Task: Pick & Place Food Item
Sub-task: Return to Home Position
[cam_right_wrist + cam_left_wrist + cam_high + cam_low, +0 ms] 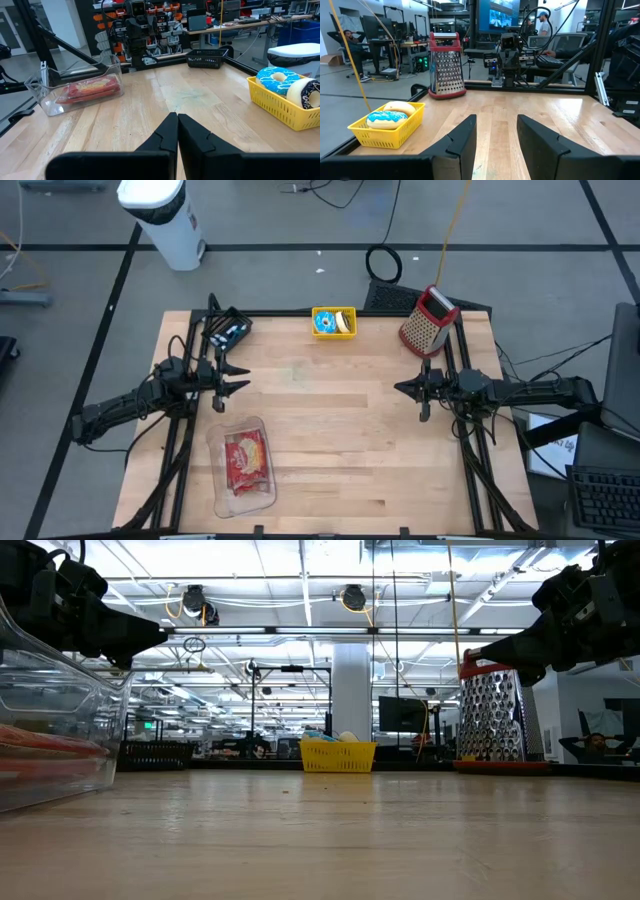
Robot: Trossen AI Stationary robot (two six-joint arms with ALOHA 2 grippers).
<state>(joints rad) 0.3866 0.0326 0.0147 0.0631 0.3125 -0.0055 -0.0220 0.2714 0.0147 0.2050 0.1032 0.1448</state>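
Observation:
A yellow basket (333,322) stands at the table's far edge. It holds a blue-iced doughnut (276,80) and a pale round piece (306,93). A clear plastic tub (243,465) lies near the front left with a red food packet (92,89) inside it. My left gripper (496,120) hovers open and level over the table's left side, pointing toward the right, with nothing between its fingers. My right gripper (177,116) hovers shut and level over the right side, pointing toward the left. Both are clear of the table top and of every object.
A metal box grater with a red handle (428,320) stands upright at the far right, close to the right arm. A small black mesh basket (228,330) sits at the far left. The wooden table (330,440) shows bare wood between the two grippers.

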